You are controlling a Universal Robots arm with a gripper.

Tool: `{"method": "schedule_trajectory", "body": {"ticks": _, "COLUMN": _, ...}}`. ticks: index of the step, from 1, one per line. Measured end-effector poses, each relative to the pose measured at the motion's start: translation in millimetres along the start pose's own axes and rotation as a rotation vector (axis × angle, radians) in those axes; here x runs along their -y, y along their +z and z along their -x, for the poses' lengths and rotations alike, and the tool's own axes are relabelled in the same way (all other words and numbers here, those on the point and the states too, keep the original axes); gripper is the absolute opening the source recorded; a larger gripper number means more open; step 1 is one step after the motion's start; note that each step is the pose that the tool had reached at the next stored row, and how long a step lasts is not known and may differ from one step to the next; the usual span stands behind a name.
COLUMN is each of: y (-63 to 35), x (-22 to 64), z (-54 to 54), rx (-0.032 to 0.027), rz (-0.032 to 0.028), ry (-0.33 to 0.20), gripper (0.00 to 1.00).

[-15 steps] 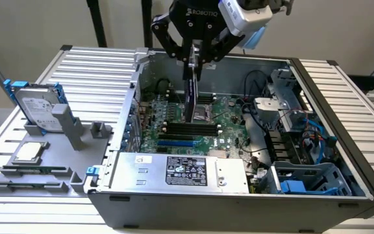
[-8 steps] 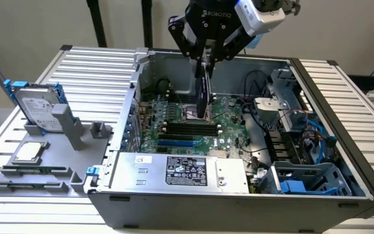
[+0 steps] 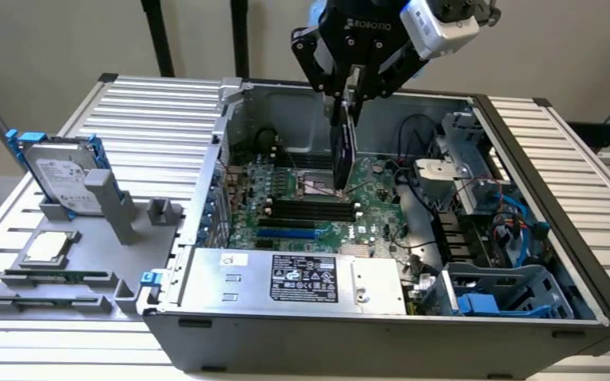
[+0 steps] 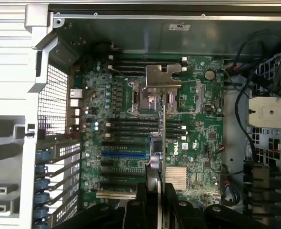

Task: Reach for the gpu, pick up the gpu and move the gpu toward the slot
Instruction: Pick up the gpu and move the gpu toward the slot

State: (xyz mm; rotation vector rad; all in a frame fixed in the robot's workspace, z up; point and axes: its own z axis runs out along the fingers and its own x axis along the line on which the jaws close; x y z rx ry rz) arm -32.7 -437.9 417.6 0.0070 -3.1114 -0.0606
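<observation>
Above the open computer case [image 3: 559, 313], the end effector [image 3: 349, 97] holds the gpu [image 3: 343, 151].

gpu [image 3: 343, 151] above motherboard [image 3: 380, 198] in case [image 3: 390, 333]

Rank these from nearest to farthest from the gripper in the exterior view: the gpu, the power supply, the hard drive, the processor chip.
1. gpu: held in the gripper, hanging edge-down over the motherboard.
2. power supply: inside the case, along its near wall.
3. hard drive: standing in the holder at the exterior view's left.
4. processor chip: flat on the holder, nearer the camera than the drive.
</observation>
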Motion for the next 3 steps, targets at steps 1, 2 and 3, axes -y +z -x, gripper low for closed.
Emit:
{"method": "schedule_trajectory", "body": {"ticks": 1, "y": 0.0, "x": 0.0, "z": 0.0, "rx": 0.0, "rz": 0.0, "ry": 0.0, "gripper": 0.26}}
{"method": "schedule_trajectory", "body": {"ticks": 2, "y": 0.0, "x": 0.0, "z": 0.0, "rx": 0.0, "rz": 0.0, "ry": 0.0, "gripper": 0.26}}
{"method": "schedule_trajectory", "body": {"ticks": 3, "y": 0.0, "x": 0.0, "z": 0.0, "rx": 0.0, "rz": 0.0, "ry": 0.0, "gripper": 0.26}}
